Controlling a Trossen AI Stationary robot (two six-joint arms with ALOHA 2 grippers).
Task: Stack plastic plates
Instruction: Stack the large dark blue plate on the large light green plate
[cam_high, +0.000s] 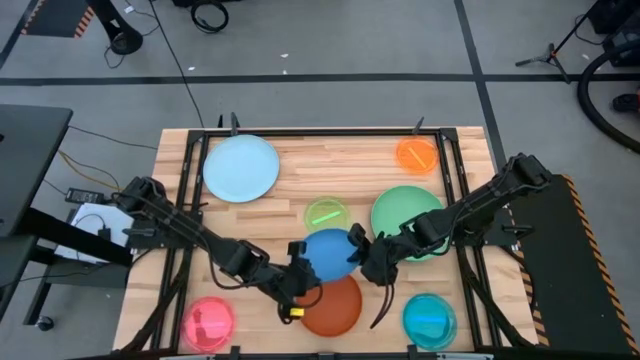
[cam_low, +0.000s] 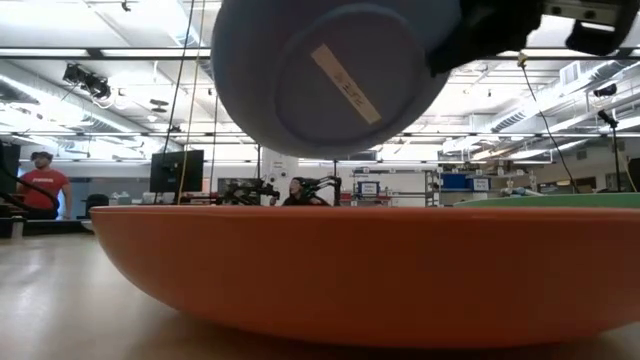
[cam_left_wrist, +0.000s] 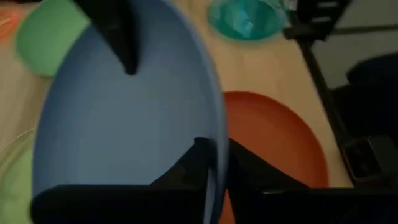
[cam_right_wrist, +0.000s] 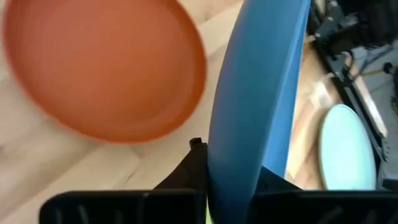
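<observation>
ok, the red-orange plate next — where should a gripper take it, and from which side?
Take the red-orange plate by its rim, one finger over the lip and one under, as both grippers now hold the blue plate. It lies flat, right way up, and the low view shows its wall curving up off the table, leaving a gap under the edge. The near edge looks freest; both grippers crowd the far side.

Eight plates; two grippers.

Even, bright light from ceiling strip lamps across the upper part of the low view leaves only soft shadows on the table, while both wrist views are motion-blurred and the near red-orange plate looms soft and unfocused.
</observation>
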